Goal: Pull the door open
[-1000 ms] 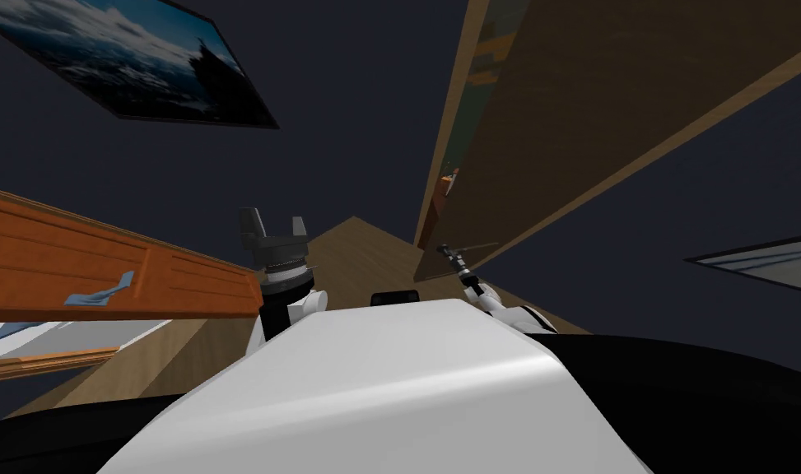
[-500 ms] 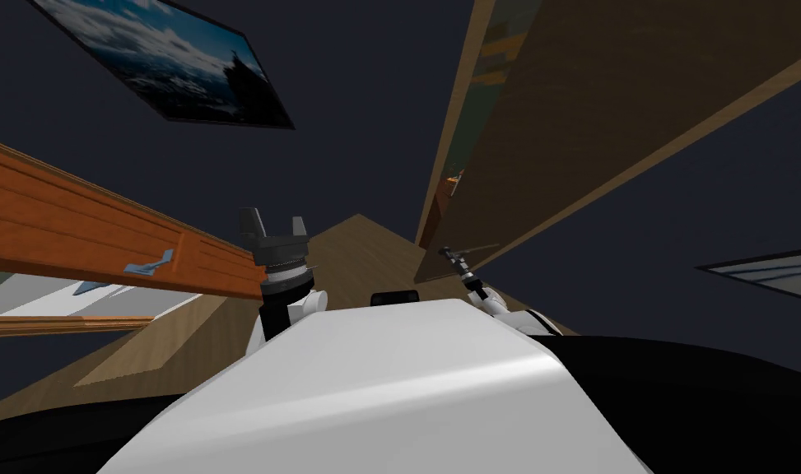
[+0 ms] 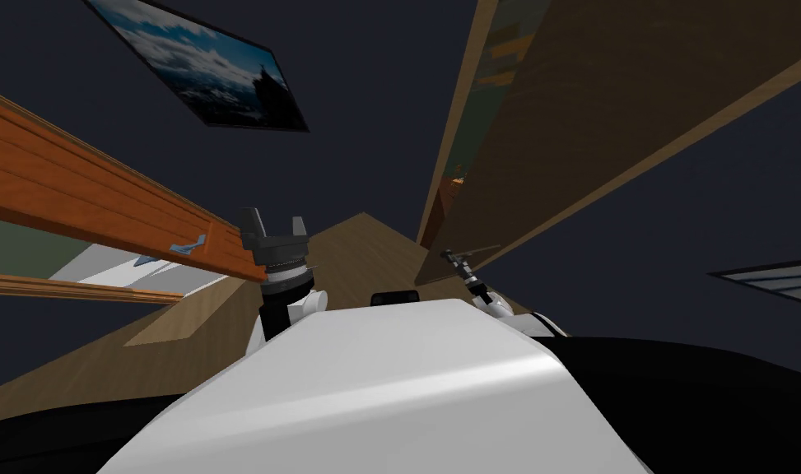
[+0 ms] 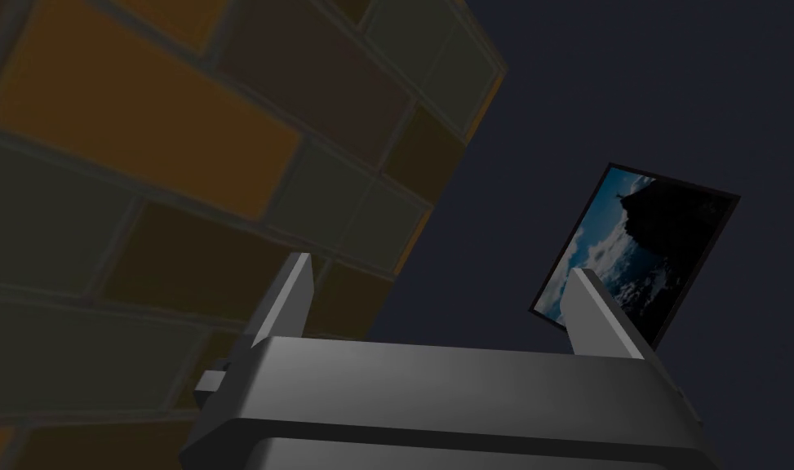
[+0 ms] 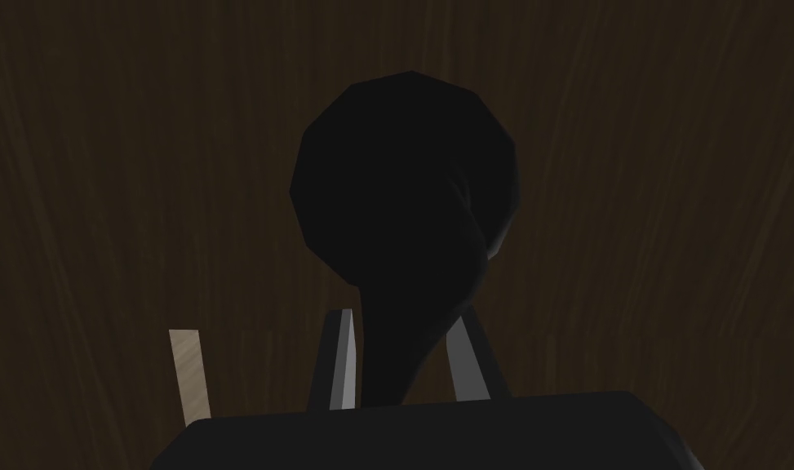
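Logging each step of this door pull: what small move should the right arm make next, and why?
Probably draw the dark handle a little toward the chest without letting go. The right gripper has its fingers pressed on the handle's sides, and in the head view the brown door stands only partly open, with a narrow gap at its edge.

Dim throughout, brown door deep in shadow, black handle barely distinct, head view's edges splayed

Door: dark brown wood panel, standing ajar, right of scene (paler edge strip).
Handle: black lever on round rose.
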Motion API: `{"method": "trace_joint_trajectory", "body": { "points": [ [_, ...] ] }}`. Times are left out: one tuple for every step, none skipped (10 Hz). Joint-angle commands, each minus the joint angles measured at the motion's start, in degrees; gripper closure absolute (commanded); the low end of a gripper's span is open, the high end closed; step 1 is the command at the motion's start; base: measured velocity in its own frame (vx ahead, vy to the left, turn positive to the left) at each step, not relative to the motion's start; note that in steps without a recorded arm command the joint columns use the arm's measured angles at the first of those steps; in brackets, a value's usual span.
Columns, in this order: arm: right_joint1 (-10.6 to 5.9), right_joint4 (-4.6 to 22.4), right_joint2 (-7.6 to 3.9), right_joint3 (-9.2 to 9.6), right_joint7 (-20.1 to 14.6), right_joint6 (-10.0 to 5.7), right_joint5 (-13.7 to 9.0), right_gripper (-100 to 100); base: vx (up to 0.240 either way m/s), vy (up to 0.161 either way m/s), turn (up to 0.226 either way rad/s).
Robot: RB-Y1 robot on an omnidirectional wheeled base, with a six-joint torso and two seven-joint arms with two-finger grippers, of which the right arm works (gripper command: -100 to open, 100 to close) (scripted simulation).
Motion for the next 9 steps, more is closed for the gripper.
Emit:
{"method": "trace_joint_trajectory", "body": {
  "points": [
    [0.87,0.30,-0.87,-0.29,-0.26,-1.68,-0.13,100,-0.109,-0.034,0.124],
    [1.32,0.60,-1.19,-0.28,-0.46,-2.62,-0.10,100,-0.159,-0.082,0.155],
    [0.65,0.95,-0.59,-0.12,-0.19,-2.00,-0.02,100,-0.072,-0.042,0.042],
    [0.96,1.47,-0.75,-0.08,-0.32,-3.00,0.06,100,-0.125,-0.063,0.168],
    [1.04,1.59,-0.82,-0.09,-0.35,-3.24,0.06,100,-0.167,-0.065,0.146],
    [1.22,1.88,-0.97,-0.13,-0.41,-3.80,0.07,100,-0.165,-0.075,0.156],
    [1.42,2.19,-1.15,-0.16,-0.47,-4.41,0.09,100,-0.167,-0.102,0.199],
    [1.52,2.35,-1.24,-0.18,-0.50,-4.72,0.09,100,-0.166,-0.104,0.126],
    [1.74,2.68,-1.43,-0.22,-0.57,-5.37,0.11,100,-0.188,-0.082,0.149]
  ]
}}
